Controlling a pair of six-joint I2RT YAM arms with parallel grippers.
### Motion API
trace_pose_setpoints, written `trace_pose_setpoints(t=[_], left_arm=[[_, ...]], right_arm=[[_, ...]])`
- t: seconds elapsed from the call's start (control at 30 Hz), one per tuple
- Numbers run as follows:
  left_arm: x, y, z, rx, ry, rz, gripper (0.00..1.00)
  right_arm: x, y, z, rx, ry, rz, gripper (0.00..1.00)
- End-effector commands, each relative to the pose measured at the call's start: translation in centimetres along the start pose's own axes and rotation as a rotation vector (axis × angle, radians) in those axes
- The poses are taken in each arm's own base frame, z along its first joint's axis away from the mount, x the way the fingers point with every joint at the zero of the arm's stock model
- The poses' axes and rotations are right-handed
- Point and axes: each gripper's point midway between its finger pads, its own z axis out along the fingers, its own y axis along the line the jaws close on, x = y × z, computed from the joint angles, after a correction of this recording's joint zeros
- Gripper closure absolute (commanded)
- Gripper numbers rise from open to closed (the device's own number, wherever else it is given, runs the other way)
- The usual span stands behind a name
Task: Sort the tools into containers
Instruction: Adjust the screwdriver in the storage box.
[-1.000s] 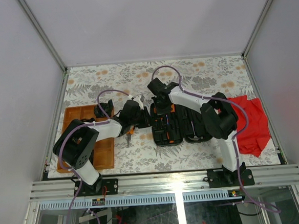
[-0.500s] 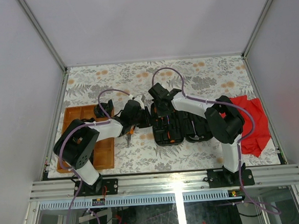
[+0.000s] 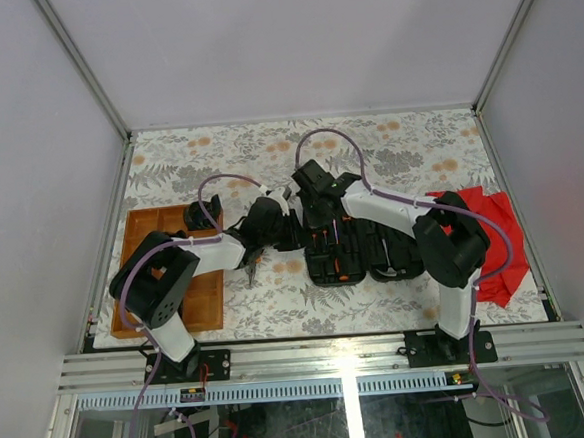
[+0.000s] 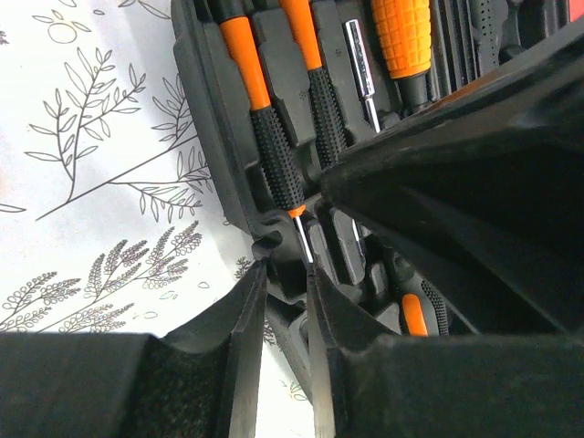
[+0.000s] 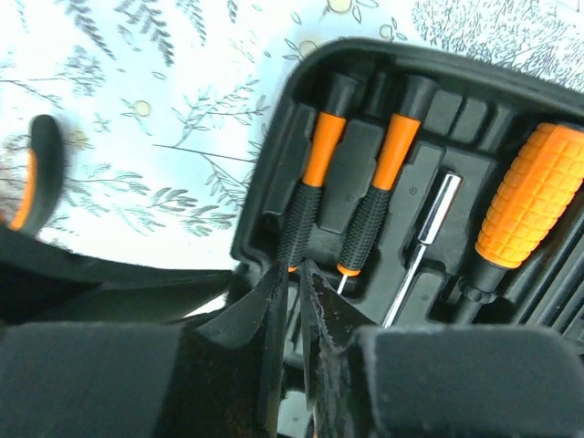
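The black tool case (image 3: 359, 249) lies open mid-table. In its left slots lie two slim orange-and-black precision drivers (image 5: 306, 201), a steel bit holder (image 5: 433, 224) and a fat orange screwdriver handle (image 5: 534, 196). My right gripper (image 5: 297, 266) stands over the case's left edge (image 3: 317, 217). Its jaws are a narrow gap apart at the orange collar of the left driver. My left gripper (image 4: 285, 265) is at that same edge (image 3: 291, 229), shut on it. The pliers' steel nose points to the front, on the table. The same drivers (image 4: 274, 155) show in the left wrist view.
The orange-brown wooden tray (image 3: 142, 229) sits at the table's left under the left arm. A red cloth (image 3: 489, 240) lies at the right. One orange-and-black pliers handle (image 5: 32, 173) shows left of the case. The right arm's black body (image 4: 474, 164) crowds the left gripper.
The right gripper has risen over the case's left edge and its jaws have parted slightly. Its elbow has swung right. The left gripper has edged right, still gripping.
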Motion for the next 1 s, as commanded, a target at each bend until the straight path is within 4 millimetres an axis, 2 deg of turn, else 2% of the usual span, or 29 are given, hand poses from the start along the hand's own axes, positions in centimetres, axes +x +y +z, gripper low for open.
trace_pose_setpoints(t=[0.0, 0.17, 0.33, 0.53, 0.97], left_arm=[[0.3, -1.5, 0.6, 0.054, 0.015, 0.040, 1.00], [0.3, -1.5, 0.6, 0.055, 0.016, 0.040, 1.00], [0.4, -1.4, 0.7, 0.054, 0.018, 0.040, 1.00], [0.4, -1.4, 0.7, 0.053, 0.017, 0.037, 1.00], [0.3, -1.4, 0.6, 0.049, 0.015, 0.037, 1.00]], right_arm=[[-4.1, 0.6, -2.9, -0.085, -0.142, 0.055, 0.83], [-5.1, -1.3, -2.3, -0.077, -0.120, 0.107, 0.87], [-4.4, -2.8, -1.0, -0.028, -0.077, 0.128, 0.87], [-3.7, -2.9, 0.2, -0.032, -0.038, 0.122, 0.88], [-0.5, -3.5, 3.2, -0.001, 0.105, 0.102, 0.92]])
